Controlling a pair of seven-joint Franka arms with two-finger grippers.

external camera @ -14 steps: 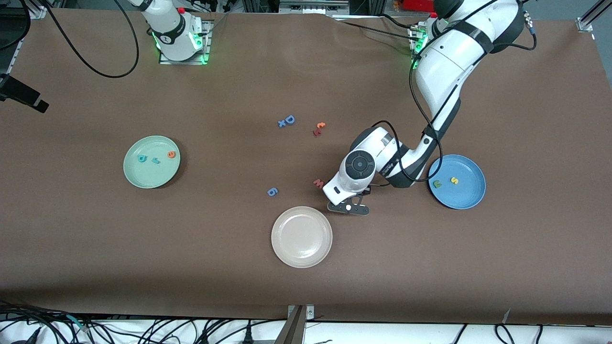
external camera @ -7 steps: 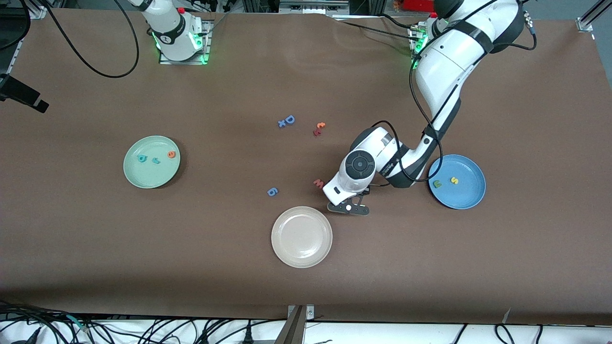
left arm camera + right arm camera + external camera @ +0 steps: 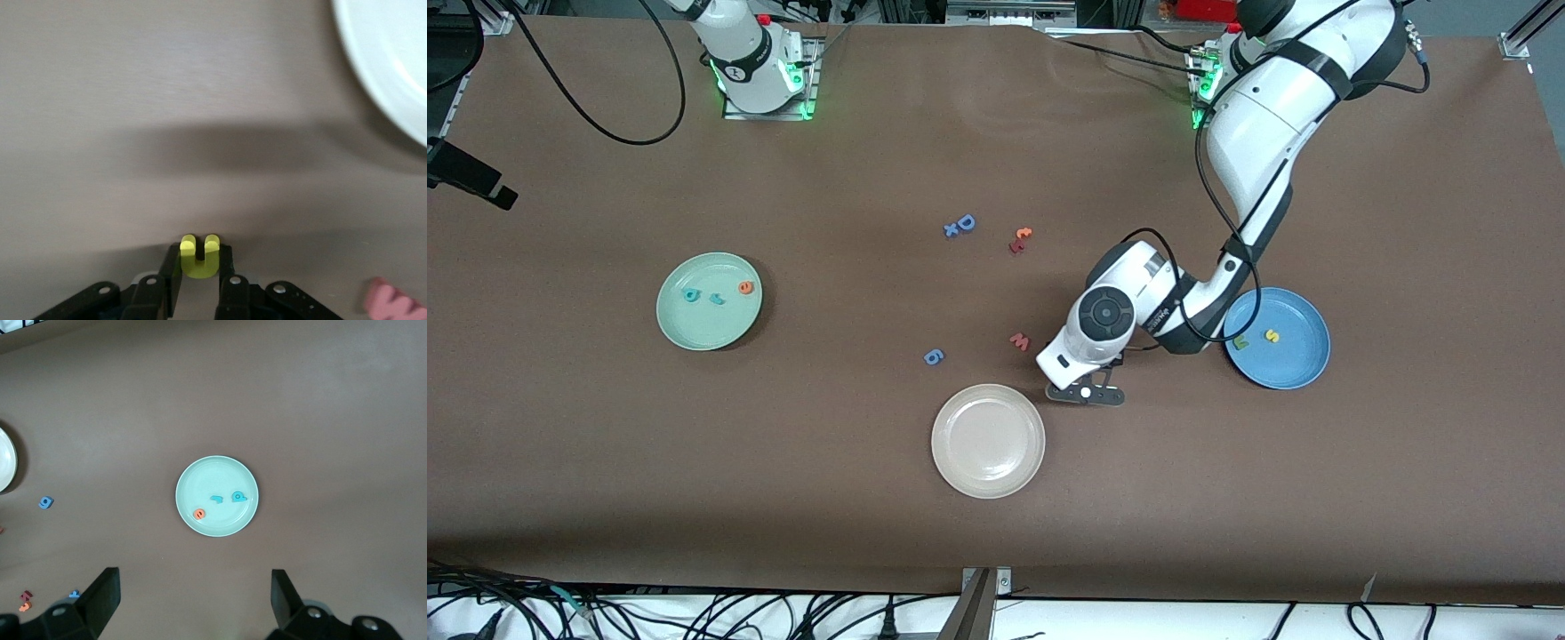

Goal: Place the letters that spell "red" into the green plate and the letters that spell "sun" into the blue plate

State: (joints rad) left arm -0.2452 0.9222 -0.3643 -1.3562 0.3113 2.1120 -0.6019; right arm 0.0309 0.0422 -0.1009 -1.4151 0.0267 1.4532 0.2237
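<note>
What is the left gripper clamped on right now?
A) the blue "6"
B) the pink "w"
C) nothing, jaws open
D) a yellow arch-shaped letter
D: in the left wrist view the left gripper is shut on the yellow arch-shaped letter, while the pink "w" and the blue "6" lie loose on the table.

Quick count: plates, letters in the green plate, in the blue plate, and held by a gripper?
Plates (green plate, blue plate, beige plate): 3
In green plate (d, r, e): 3
In blue plate (green arch, s): 2
In left gripper (yellow arch): 1
Total: 9
</note>
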